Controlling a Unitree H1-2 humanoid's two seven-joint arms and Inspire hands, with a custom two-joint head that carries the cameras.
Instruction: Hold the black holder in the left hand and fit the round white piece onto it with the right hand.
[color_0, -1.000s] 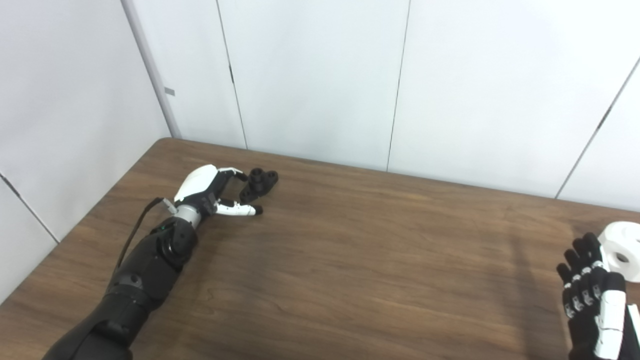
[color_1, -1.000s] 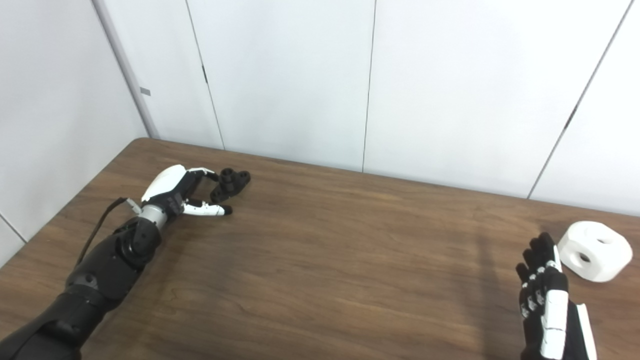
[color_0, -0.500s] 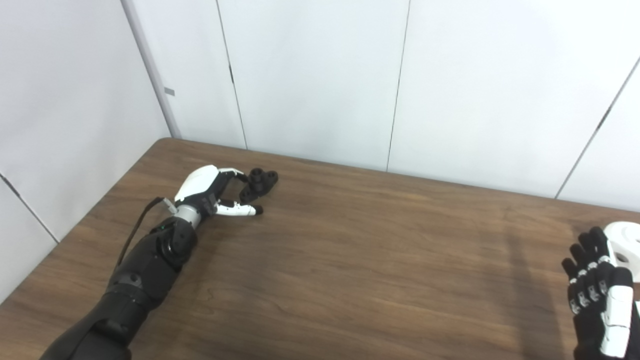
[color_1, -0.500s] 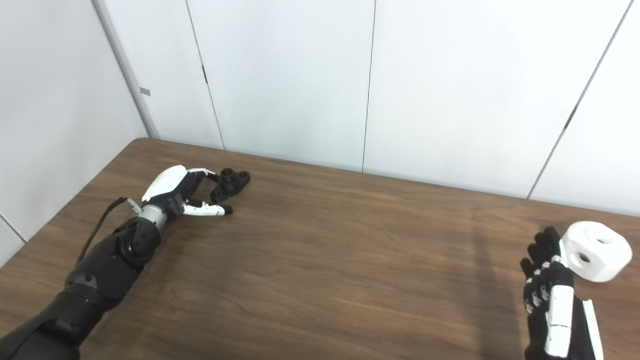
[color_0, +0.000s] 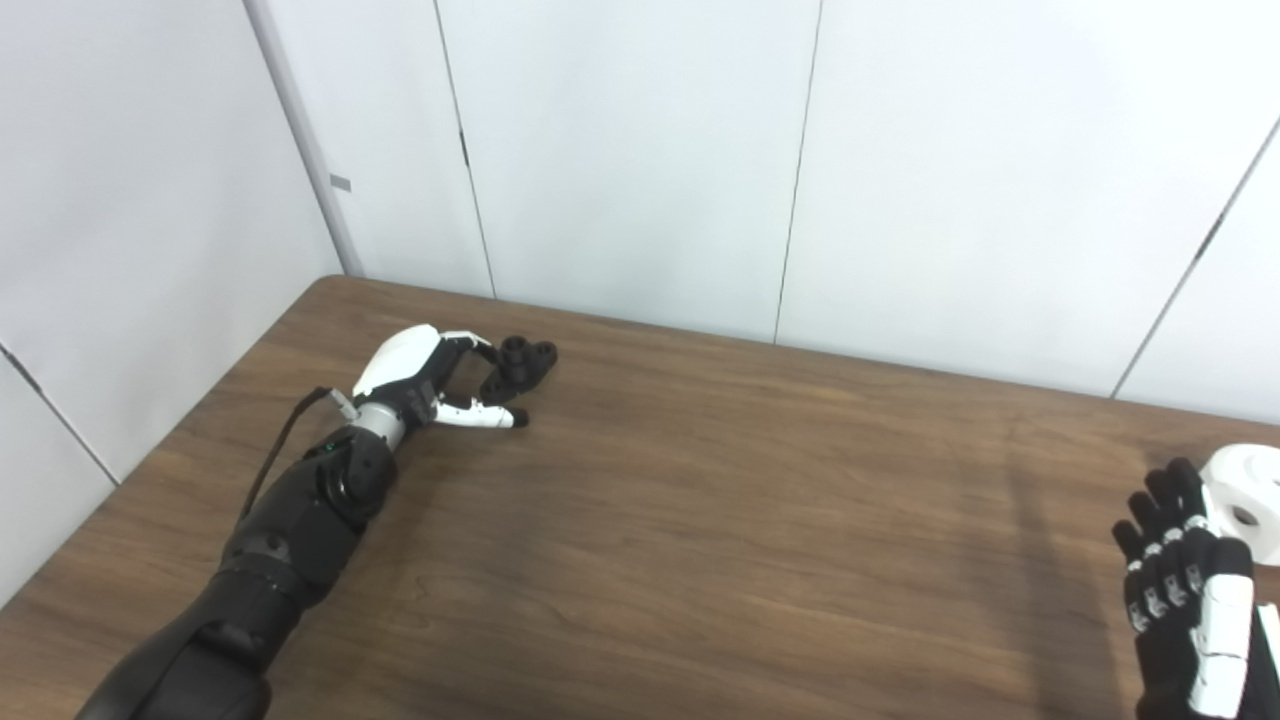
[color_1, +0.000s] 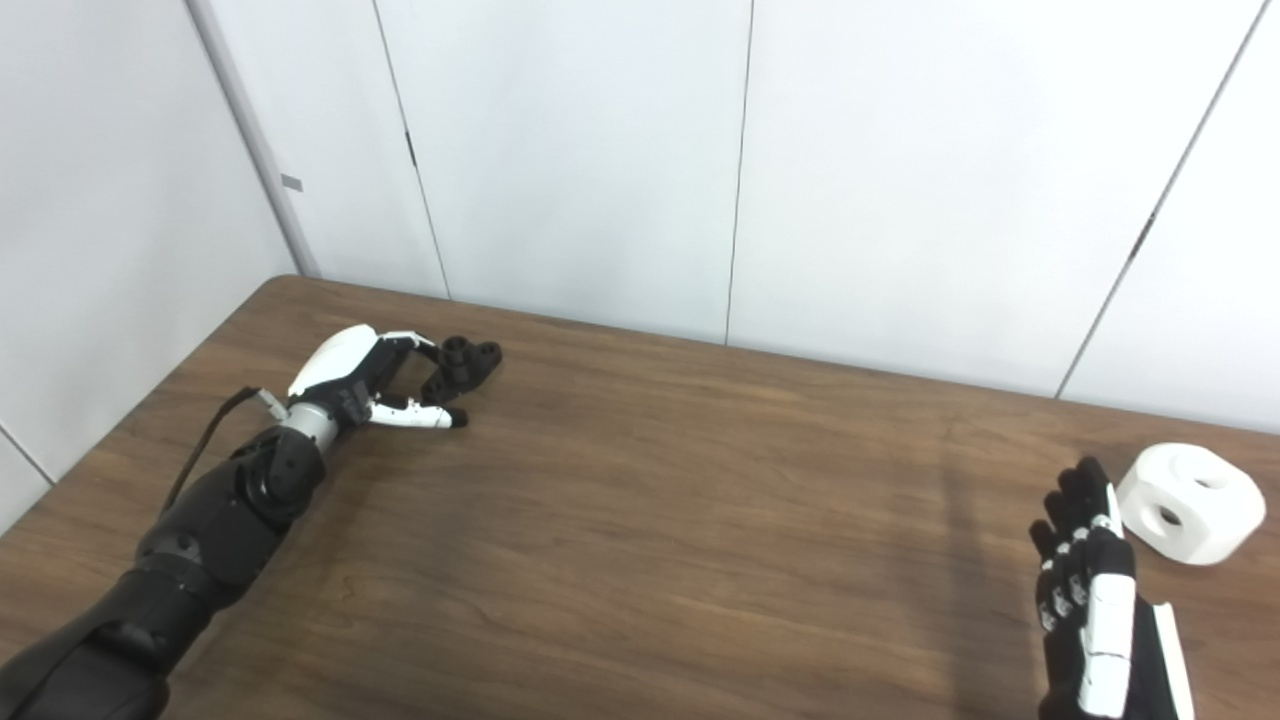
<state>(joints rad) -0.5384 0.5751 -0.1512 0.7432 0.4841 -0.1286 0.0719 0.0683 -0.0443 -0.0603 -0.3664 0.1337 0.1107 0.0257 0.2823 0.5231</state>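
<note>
The small black holder (color_0: 518, 364) lies on the wooden table (color_0: 700, 520) at the far left. My left hand (color_0: 425, 378) rests beside it, open, with the fingers curved toward the holder and the thumb stretched out below it; whether the fingertips touch it I cannot tell. The round white piece (color_1: 1190, 502), with holes in its top and side, stands at the right edge of the table. My right hand (color_1: 1085, 580) is open just left of it, fingers pointing up and away, not touching it.
White wall panels (color_0: 640, 150) stand close behind the table's far edge and along its left side. Bare wood lies between the two hands.
The left hand has stayed almost still beside the holder. The right hand moved up toward the white piece, then drew back a little to the left.
</note>
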